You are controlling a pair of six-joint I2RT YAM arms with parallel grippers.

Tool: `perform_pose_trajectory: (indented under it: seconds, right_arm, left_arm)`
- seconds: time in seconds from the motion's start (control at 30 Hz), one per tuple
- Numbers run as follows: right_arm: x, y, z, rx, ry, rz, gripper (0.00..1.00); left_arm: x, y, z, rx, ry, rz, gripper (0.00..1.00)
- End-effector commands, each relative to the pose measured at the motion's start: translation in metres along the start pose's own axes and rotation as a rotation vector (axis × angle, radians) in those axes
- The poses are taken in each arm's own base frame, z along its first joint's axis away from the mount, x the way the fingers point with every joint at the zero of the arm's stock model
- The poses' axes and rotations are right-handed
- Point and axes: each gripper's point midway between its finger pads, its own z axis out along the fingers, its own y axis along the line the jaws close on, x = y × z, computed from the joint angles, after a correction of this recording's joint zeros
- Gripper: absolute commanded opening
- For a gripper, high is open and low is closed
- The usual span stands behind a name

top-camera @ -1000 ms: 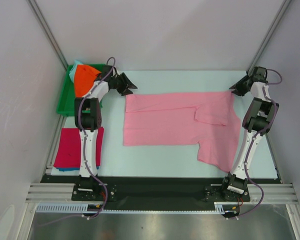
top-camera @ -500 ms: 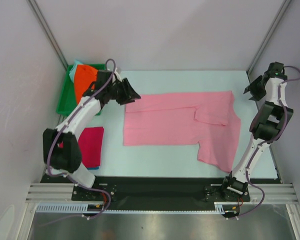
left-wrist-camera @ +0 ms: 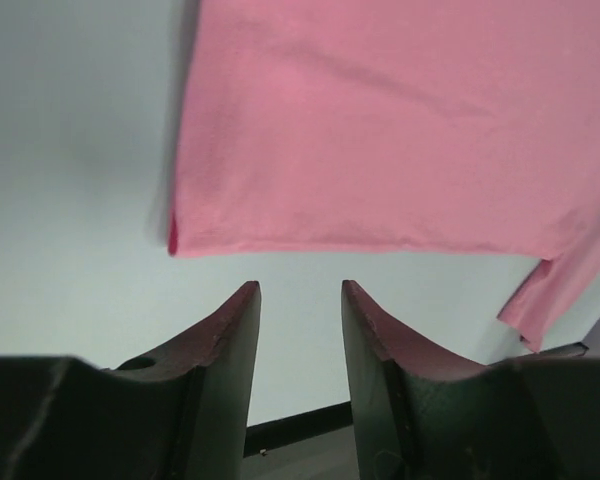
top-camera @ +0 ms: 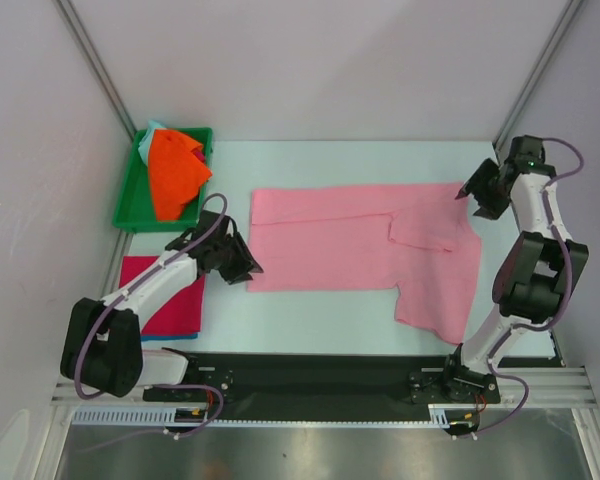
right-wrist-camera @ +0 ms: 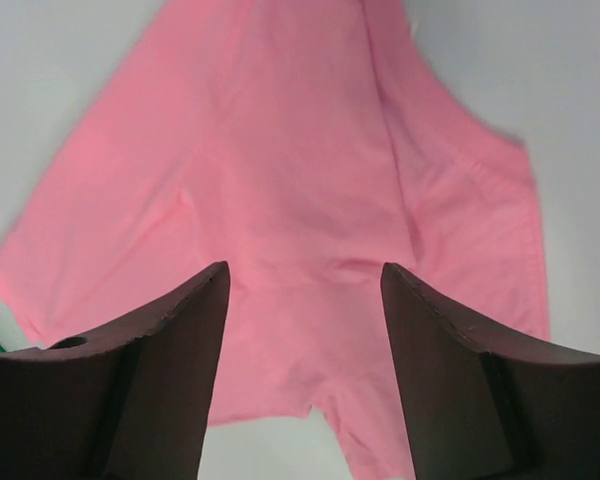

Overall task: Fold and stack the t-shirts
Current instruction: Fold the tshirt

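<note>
A pink t-shirt (top-camera: 360, 240) lies spread on the table, its far sleeve folded inward and its near sleeve sticking out at the front right. My left gripper (top-camera: 242, 268) is open and empty, just off the shirt's near left corner; that corner shows in the left wrist view (left-wrist-camera: 175, 240). My right gripper (top-camera: 467, 196) is open and empty over the shirt's far right edge; the shirt fills the right wrist view (right-wrist-camera: 300, 180). A folded magenta shirt (top-camera: 160, 295) lies at the left on a blue one.
A green tray (top-camera: 128, 205) at the back left holds an orange shirt (top-camera: 175, 175) and a light blue one. The black front rail (top-camera: 310, 370) runs along the near table edge. Walls close the sides.
My left arm swung from the shirt's far left corner down to its near left corner. My right gripper rose and is still near the shirt's far right corner.
</note>
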Motion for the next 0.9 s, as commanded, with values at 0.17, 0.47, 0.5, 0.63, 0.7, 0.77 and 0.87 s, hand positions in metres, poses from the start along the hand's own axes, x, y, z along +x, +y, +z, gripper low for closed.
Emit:
perform_pose_trajectory:
  seconds: [0.17,0.47,0.5,0.63,0.7,0.77,0.87]
  right_arm:
    - [0.092,0.002,-0.040,0.020,0.115,-0.106,0.64]
    - [0.143,-0.038,-0.077,0.068,0.140,-0.075,0.68]
    - [0.145,-0.039,-0.082,0.066,0.131,-0.070,0.68]
    - [0.154,-0.052,-0.087,0.095,0.124,-0.048,0.69]
    - [0.157,-0.067,-0.087,0.132,0.133,-0.019,0.69]
    - [0.158,-0.082,-0.087,0.159,0.140,0.024,0.69]
    - [0.157,-0.097,-0.086,0.192,0.140,0.059,0.69]
  left_arm:
    - [0.014,0.021,0.027,-0.083,0.029,-0.197,0.35]
    - [0.026,0.050,0.024,-0.121,-0.024,-0.325,0.43]
    - [0.025,0.056,0.022,-0.132,-0.040,-0.335,0.48]
    - [0.018,0.070,0.024,-0.142,-0.059,-0.375,0.58]
    - [0.016,0.070,0.027,-0.130,-0.040,-0.387,0.58]
    - [0.021,0.073,0.035,-0.138,-0.005,-0.400,0.57]
    - [0.025,0.070,0.041,-0.119,0.028,-0.428,0.56]
